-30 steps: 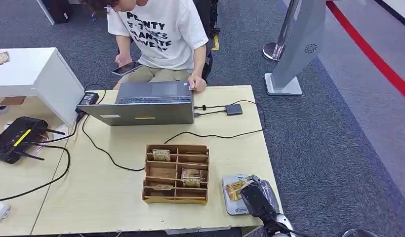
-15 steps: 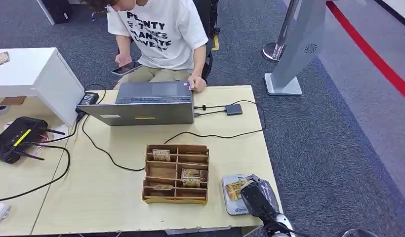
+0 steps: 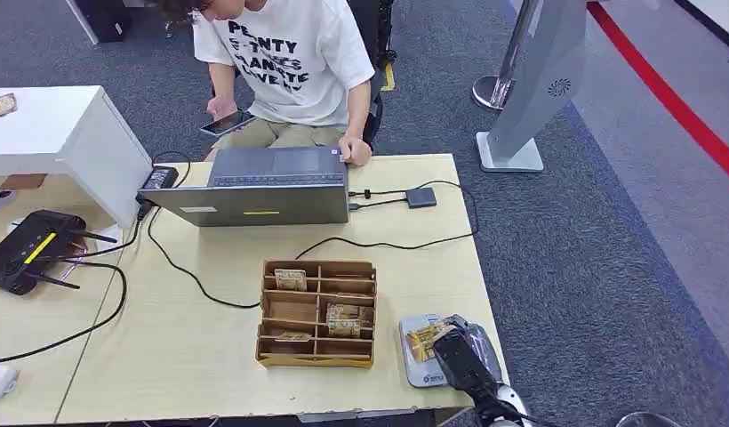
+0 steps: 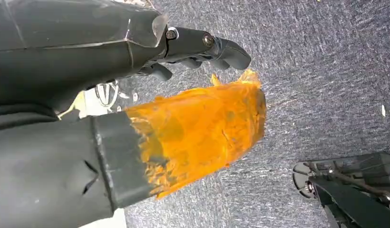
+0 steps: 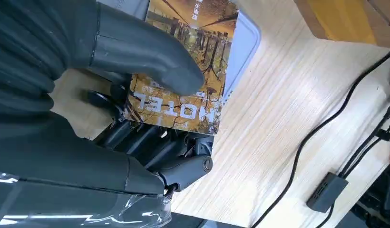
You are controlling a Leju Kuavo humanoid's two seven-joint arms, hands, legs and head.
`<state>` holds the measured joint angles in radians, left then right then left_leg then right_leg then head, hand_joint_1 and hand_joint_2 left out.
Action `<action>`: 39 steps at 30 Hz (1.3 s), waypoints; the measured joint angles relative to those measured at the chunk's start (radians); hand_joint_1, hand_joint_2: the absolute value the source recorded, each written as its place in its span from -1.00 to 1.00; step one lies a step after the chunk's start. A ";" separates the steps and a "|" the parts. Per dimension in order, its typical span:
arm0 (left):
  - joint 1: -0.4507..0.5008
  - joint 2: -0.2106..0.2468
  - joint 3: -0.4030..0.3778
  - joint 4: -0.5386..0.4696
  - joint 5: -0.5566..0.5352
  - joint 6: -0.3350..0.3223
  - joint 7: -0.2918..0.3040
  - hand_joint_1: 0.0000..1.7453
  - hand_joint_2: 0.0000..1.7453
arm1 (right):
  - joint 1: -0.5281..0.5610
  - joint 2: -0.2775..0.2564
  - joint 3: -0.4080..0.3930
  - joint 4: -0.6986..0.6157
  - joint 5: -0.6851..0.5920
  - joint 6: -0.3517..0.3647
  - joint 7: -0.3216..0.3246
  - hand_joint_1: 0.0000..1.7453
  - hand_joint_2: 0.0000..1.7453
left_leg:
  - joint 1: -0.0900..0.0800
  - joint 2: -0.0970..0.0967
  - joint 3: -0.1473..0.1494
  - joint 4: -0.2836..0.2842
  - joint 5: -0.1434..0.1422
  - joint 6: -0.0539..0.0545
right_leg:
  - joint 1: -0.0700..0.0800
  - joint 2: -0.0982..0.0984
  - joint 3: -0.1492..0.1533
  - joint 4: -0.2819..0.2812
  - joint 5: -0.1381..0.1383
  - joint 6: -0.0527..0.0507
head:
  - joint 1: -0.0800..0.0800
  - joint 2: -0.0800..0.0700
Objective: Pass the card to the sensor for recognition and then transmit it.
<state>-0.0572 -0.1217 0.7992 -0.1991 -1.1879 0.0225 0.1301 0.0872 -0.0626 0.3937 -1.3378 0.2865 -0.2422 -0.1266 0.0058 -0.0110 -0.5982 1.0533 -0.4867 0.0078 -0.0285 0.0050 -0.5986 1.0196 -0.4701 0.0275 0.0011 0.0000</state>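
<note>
My right hand is at the table's near right corner, over the flat grey card sensor. It pinches a brown hotel card between thumb and fingers, and the card lies flat above the sensor. In the right wrist view the thumb presses on the card's face. My left hand hangs beside the table over grey carpet, its thumb wrapped in orange and nothing in its fingers.
A wooden card organiser with cards in several slots stands left of the sensor. A laptop, cables and a small black adapter lie further back. A person in a white T-shirt sits behind the table. A router is at far left.
</note>
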 joint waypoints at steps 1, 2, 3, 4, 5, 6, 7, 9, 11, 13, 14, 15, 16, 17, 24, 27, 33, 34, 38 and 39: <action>0.000 0.000 0.000 0.000 0.000 0.000 0.000 -1.00 -1.00 | 0.000 0.000 0.000 0.000 0.000 -0.001 0.000 1.00 1.00 | 0.000 0.000 0.000 0.000 0.000 0.000 | 0.000 0.000 0.000 0.000 0.000 0.000 | 0.000 0.000; 0.000 0.000 0.000 0.000 0.000 0.000 0.000 -1.00 -1.00 | 0.000 0.000 0.001 0.000 0.000 -0.001 0.000 1.00 1.00 | 0.000 0.000 0.000 0.000 0.000 0.000 | 0.000 0.000 0.000 0.000 0.000 0.000 | 0.000 0.000; 0.000 0.000 0.000 0.000 0.000 0.000 0.000 -1.00 -1.00 | 0.000 0.000 0.001 0.000 0.000 -0.002 0.000 1.00 1.00 | 0.000 0.000 0.000 0.000 0.000 0.000 | 0.000 0.000 0.000 0.000 0.000 0.000 | 0.000 0.000; 0.000 0.000 0.000 0.000 0.000 0.000 0.000 -1.00 -1.00 | 0.000 0.000 0.001 0.000 0.000 -0.002 0.000 1.00 1.00 | 0.000 0.000 0.000 0.000 0.000 0.000 | 0.000 0.000 0.000 0.000 0.000 0.000 | 0.000 0.000; 0.000 0.000 0.000 0.000 0.000 0.000 0.000 -1.00 -1.00 | 0.000 0.000 0.002 0.000 0.000 -0.003 0.000 1.00 1.00 | 0.000 0.000 0.000 0.000 0.000 0.000 | 0.000 0.000 0.000 0.000 0.000 0.000 | 0.000 0.000; 0.000 0.000 0.000 0.000 0.000 0.000 0.000 -1.00 -1.00 | 0.000 0.000 0.004 0.000 0.000 -0.005 0.000 1.00 1.00 | 0.000 0.000 0.000 0.000 0.000 0.000 | 0.000 0.000 0.000 0.000 0.000 0.000 | 0.000 0.000; 0.000 0.000 0.000 0.000 0.000 0.001 0.000 -1.00 -1.00 | 0.000 0.000 0.005 0.001 0.000 -0.006 0.000 1.00 1.00 | 0.000 0.000 0.000 0.000 0.000 0.000 | 0.000 0.000 0.000 0.000 0.000 0.000 | 0.000 0.000; 0.000 0.000 0.000 0.000 0.000 0.001 0.000 -1.00 -1.00 | 0.000 0.000 0.006 0.001 0.000 -0.007 0.000 1.00 1.00 | 0.000 0.000 0.000 0.000 0.000 0.000 | 0.000 0.000 0.000 0.000 0.000 0.000 | 0.000 0.000; 0.000 0.000 0.000 0.000 0.000 0.001 0.000 -1.00 -1.00 | 0.000 0.000 0.006 0.001 0.000 -0.008 0.000 1.00 1.00 | 0.000 0.000 0.000 0.000 0.000 0.000 | 0.000 0.000 0.000 0.000 0.000 0.000 | 0.000 0.000; 0.000 0.000 0.000 0.000 0.000 0.001 0.000 -1.00 -1.00 | 0.000 0.000 0.007 0.001 0.000 -0.010 0.000 1.00 1.00 | 0.000 0.000 0.000 0.000 0.000 0.000 | 0.000 0.000 0.000 0.000 0.000 0.000 | 0.000 0.000; 0.000 0.000 0.000 0.000 0.000 0.002 0.000 -1.00 -1.00 | 0.000 0.000 0.008 0.001 0.000 -0.010 0.000 1.00 1.00 | 0.000 0.000 0.000 0.000 0.000 0.000 | 0.000 0.000 0.000 0.000 0.000 0.000 | 0.000 0.000; 0.000 0.000 0.000 0.000 0.000 0.002 0.000 -1.00 -1.00 | 0.000 0.000 0.008 0.001 0.000 -0.010 0.000 1.00 1.00 | 0.000 0.000 0.000 0.000 0.000 0.000 | 0.000 0.000 0.000 0.000 0.000 0.000 | 0.000 0.000; 0.000 0.000 0.000 0.000 0.000 0.002 0.000 -1.00 -1.00 | 0.000 0.000 0.008 0.001 0.000 -0.010 0.000 1.00 1.00 | 0.000 0.000 0.000 0.000 0.000 0.000 | 0.000 0.000 0.000 0.000 0.000 0.000 | 0.000 0.000; 0.000 0.000 0.000 0.000 0.000 0.002 0.000 -1.00 -1.00 | 0.000 0.000 0.009 0.001 0.000 -0.010 0.000 1.00 1.00 | 0.000 0.000 0.000 0.000 0.000 0.000 | 0.000 0.000 0.000 0.000 0.000 0.000 | 0.000 0.000; 0.000 0.000 0.003 0.000 0.001 0.005 0.000 -1.00 -1.00 | 0.018 0.004 0.014 -0.035 0.021 -0.078 -0.042 1.00 1.00 | 0.000 0.000 0.000 0.000 0.000 0.000 | 0.000 -0.001 0.000 0.000 0.000 0.000 | 0.000 0.000; 0.000 -0.002 0.011 0.000 0.003 0.007 0.000 -1.00 -1.00 | 0.032 0.016 0.014 -0.098 0.037 -0.130 -0.059 1.00 1.00 | 0.000 0.000 0.000 0.000 0.000 0.000 | 0.000 0.000 0.000 0.000 0.000 0.000 | 0.000 0.000; 0.000 -0.004 0.024 0.000 0.003 0.010 -0.002 -1.00 -1.00 | 0.065 0.050 0.014 -0.272 0.042 -0.211 -0.118 1.00 1.00 | 0.000 0.000 0.000 0.000 0.000 0.000 | 0.000 0.000 0.000 0.000 0.000 0.000 | 0.000 0.000; 0.000 -0.005 0.025 0.000 0.003 0.010 -0.002 -1.00 -1.00 | 0.067 0.054 0.014 -0.290 0.042 -0.212 -0.118 1.00 1.00 | 0.000 0.000 0.000 0.000 0.000 0.000 | 0.000 0.000 0.000 0.000 0.000 0.000 | 0.000 0.000; 0.000 -0.006 0.026 0.000 0.000 0.010 -0.003 -1.00 -1.00 | 0.081 0.063 0.014 -0.347 0.038 -0.242 -0.163 1.00 1.00 | 0.000 0.000 -0.001 0.000 0.000 0.000 | 0.000 0.000 0.000 0.000 0.000 0.000 | 0.000 0.000; 0.000 -0.006 0.026 0.000 0.000 0.010 -0.003 -1.00 -1.00 | 0.083 0.068 0.014 -0.365 0.038 -0.252 -0.176 1.00 1.00 | 0.000 0.000 -0.001 0.000 0.000 0.000 | 0.000 0.000 0.000 0.000 0.000 0.000 | 0.000 0.000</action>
<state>-0.0576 -0.1274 0.8251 -0.1991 -1.1883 0.0324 0.1270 0.1701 0.0057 0.4078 -1.7026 0.3246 -0.4940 -0.3026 0.0056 -0.0110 -0.5988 1.0532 -0.4867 0.0078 -0.0287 0.0049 -0.5987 1.0197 -0.4704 0.0276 0.0011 0.0000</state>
